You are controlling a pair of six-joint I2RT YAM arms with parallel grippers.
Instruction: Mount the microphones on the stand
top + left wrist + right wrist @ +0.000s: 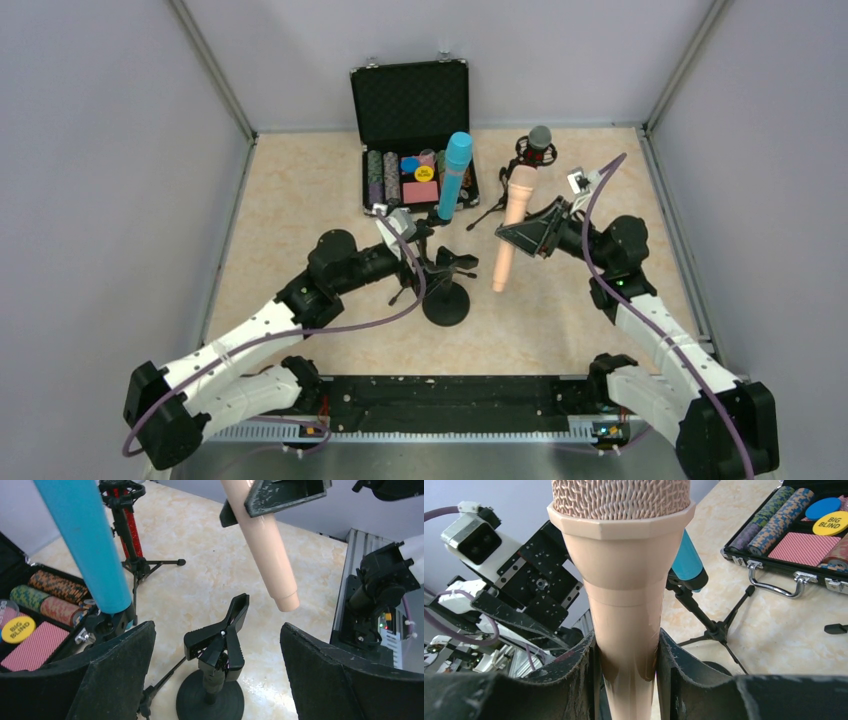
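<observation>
From above: clamping the peach-beige microphone [504,262] at mid-barrel in the right gripper [522,236], mesh head toward 12 o'clock, tail toward 6. Lifted clear of the worktop [300,200], tail just at 3 o'clock of the empty clip stand [447,292], presumably to go down into its clip. Hovering by that clip with the left gripper [428,252], likely to steady or spread it. Already mounted upright: the light blue microphone [455,175] at 12 o'clock of the clip, the glittery red microphone [540,140] at 1 o'clock. Beyond them, an open poker case [410,95], lid up.

Through the left wrist camera: holding the left jaws wide, with nothing between the fingers [120,675] but a downward look at the black spring clip [220,637] on its round base [210,702]. At 9 o'clock, inside the case: chip stacks [55,587] lying in rows, a yellow BIG BLIND button [17,629], a red-backed card deck [35,647].

Through the right wrist camera: pressing the right jaws narrow against both sides of the peach barrel, below the head collar — a firm hold by the look of it, leaving the tail free for insertion. Behind it, the blue tail in a tripod stand [711,622]. At 2 o'clock, the same case — a blue disc [825,507] above the button.
</observation>
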